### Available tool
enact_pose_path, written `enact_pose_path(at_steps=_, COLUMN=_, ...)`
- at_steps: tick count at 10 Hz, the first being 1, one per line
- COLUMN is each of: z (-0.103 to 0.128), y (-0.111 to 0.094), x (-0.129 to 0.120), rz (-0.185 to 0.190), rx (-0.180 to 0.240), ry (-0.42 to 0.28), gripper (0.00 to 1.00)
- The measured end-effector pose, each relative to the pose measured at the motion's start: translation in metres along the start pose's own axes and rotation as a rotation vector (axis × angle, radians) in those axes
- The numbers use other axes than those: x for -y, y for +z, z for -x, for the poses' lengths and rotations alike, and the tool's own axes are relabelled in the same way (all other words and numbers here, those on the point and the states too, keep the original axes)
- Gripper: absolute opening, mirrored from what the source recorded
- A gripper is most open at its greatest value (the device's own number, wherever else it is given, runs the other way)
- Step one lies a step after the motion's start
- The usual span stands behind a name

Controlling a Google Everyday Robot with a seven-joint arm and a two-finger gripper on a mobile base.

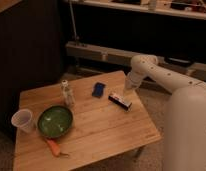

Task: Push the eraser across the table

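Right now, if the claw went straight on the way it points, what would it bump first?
Probably the eraser, lying just below the shut claw, which points down near the far edge of the table. Depth is unclear, so it might meet the table instead.

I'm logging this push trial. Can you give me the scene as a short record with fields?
gripper: shut, low at the eraser's far end; contact unclear
eraser: lying flat on the table, near its right edge in the picture
blue rectangle: flat, beside the eraser, apart from it
green bowl: front left; cup beside it
small bottle: upright behind the bowl
orange carrot-like thing: at the near edge
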Motion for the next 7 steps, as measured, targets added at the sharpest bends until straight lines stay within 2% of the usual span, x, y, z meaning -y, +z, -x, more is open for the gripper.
enact_pose_path(at_steps=2, z=0.003, y=0.014, x=0.004, rz=-0.042, rx=-0.048, ry=-0.018, gripper=0.0)
enact_pose_path(at_steps=4, z=0.006, y=0.025, x=0.019, rz=-0.069, rx=-0.086, ry=-0.032, gripper=0.0)
enact_pose_path(at_steps=7, z=-0.007, y=0.046, x=0.041, rz=-0.071, rx=-0.136, ry=-0.032, gripper=0.0)
